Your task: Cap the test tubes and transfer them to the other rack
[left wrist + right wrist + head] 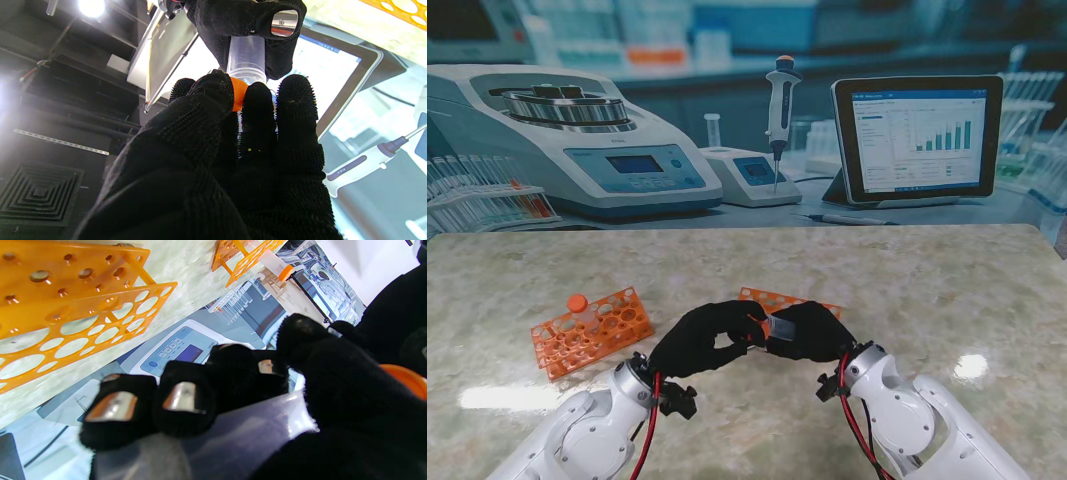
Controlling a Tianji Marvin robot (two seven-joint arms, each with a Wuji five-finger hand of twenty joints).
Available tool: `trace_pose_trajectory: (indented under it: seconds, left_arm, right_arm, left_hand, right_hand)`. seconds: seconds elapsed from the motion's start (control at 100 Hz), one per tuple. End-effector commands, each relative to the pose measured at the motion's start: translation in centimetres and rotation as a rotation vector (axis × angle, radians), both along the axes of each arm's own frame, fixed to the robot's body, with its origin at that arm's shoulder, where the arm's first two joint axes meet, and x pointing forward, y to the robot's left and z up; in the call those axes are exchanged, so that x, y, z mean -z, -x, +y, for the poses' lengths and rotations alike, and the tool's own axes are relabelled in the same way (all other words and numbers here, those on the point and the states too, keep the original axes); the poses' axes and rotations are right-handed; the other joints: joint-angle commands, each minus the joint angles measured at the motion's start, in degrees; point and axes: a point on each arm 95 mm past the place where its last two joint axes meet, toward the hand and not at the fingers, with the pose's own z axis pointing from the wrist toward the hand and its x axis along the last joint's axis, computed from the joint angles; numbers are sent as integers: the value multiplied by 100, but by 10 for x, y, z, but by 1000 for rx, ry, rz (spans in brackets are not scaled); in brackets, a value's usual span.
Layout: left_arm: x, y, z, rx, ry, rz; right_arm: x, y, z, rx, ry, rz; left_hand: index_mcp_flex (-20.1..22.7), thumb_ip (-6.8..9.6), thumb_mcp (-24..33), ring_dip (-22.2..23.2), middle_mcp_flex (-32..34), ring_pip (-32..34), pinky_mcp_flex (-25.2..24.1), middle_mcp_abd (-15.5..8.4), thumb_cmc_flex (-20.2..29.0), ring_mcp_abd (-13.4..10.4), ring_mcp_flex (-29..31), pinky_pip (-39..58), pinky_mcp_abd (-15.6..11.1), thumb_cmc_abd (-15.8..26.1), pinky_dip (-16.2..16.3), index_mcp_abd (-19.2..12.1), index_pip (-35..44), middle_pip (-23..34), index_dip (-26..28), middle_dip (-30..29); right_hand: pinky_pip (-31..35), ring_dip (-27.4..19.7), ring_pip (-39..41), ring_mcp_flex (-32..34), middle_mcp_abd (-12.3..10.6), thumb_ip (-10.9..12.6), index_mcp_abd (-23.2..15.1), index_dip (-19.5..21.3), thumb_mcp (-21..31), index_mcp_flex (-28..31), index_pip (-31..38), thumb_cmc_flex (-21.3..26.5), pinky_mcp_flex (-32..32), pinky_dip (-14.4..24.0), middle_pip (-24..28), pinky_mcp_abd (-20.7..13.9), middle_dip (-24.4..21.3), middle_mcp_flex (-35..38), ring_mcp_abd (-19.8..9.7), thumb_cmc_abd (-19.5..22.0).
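Observation:
My two black-gloved hands meet above the table's near middle. My right hand [812, 332] is shut on a clear test tube [779, 327], seen close in the left wrist view as the tube [247, 61] and in the right wrist view as the tube [213, 436]. My left hand [702, 338] is shut on an orange cap [238, 95] pressed at the tube's threaded mouth; the cap [405, 380] also shows in the right wrist view. An orange rack [592, 330] at the left holds one capped tube [578, 306]. A second orange rack [782, 300] lies just beyond my hands, mostly hidden.
A printed lab backdrop with centrifuge [567, 135], pipette [779, 105] and tablet [917, 135] stands beyond the far edge of the marble table [947, 300].

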Motion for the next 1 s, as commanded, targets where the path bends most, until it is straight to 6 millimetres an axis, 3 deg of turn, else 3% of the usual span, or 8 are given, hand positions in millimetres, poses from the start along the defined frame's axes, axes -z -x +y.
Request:
trace_pose_trajectory:
  seconds: [0.0,0.79,0.99]
  left_arm:
    - [1,-1,-2,1,2,11]
    - [4,-3,-13,28,17,28]
    - [6,-5,-13,17,18,32]
  right_arm:
    - [0,4,3,-7,-5,0]
    - [-4,11,5,-23,-15,-20]
    - [-4,12,5,-25,-16,-22]
  left_hand:
    - [32,53,133,55,7,10,-33,-11,559,-157,-88,-136,-61,111,33,181,160,264,106,335]
    - [6,51,90,17,-1,9,-26,-16,558,-165,-91,-147,-68,149,40,170,173,250,127,341]
    - [57,50,19,-53,3,-11,-17,38,579,-129,-81,-167,-74,187,57,232,-115,204,-89,240]
  right_hand:
    - [1767,398,1230,77,40,-57,233,156,13,378,336,164,356,318,38,-268,159,247,-629,58]
    - [1767,398,1230,77,32,-59,219,158,8,376,328,161,356,318,38,-268,159,247,-629,64]
    - [1767,398,1230,77,35,-59,219,159,5,376,328,163,356,318,40,-268,160,248,-629,67]
